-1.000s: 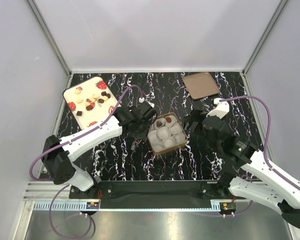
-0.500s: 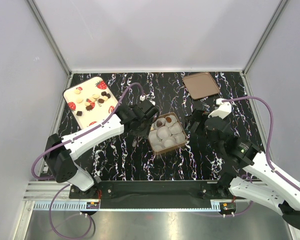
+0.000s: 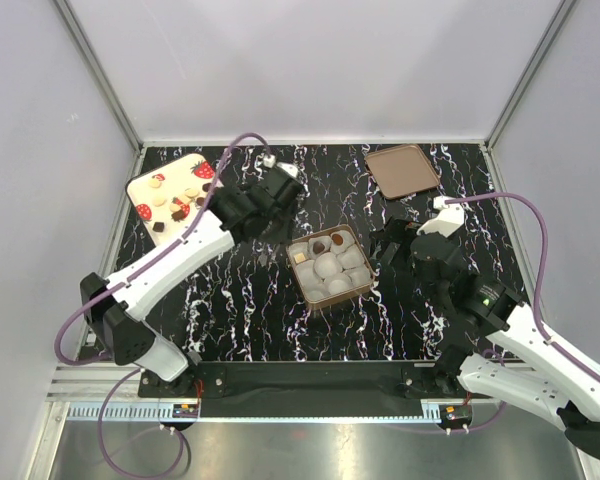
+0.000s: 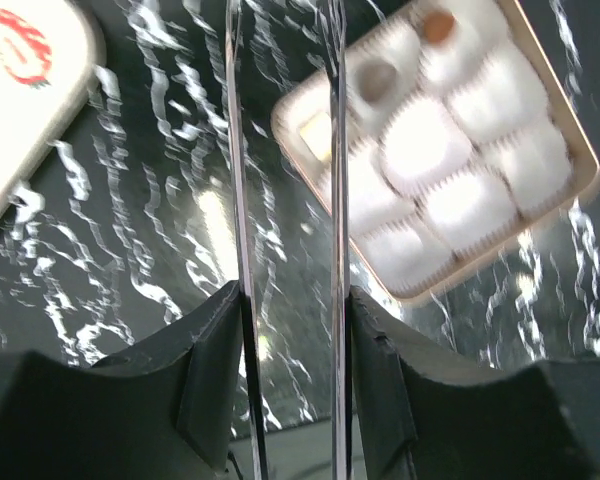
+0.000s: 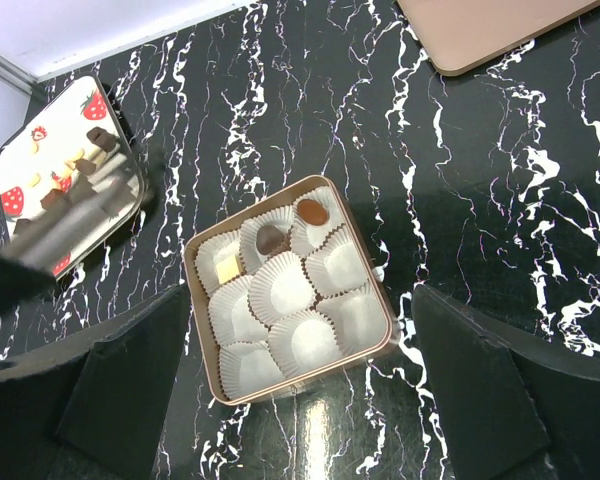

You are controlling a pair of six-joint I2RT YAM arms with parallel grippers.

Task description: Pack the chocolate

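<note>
Black marbled table, pale walls; L pincer slightly apart, R pincer wide

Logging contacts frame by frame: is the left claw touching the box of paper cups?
Apart. In the top external view the left claw sits up and left of the box, with a strip of bare table showing between them.

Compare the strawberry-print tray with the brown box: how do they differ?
The strawberry-print tray is cream with red prints; the brown box is plain. Chocolates lie loose on the tray; the box holds nine white paper cups, three filled. Both are rounded squares.
</note>
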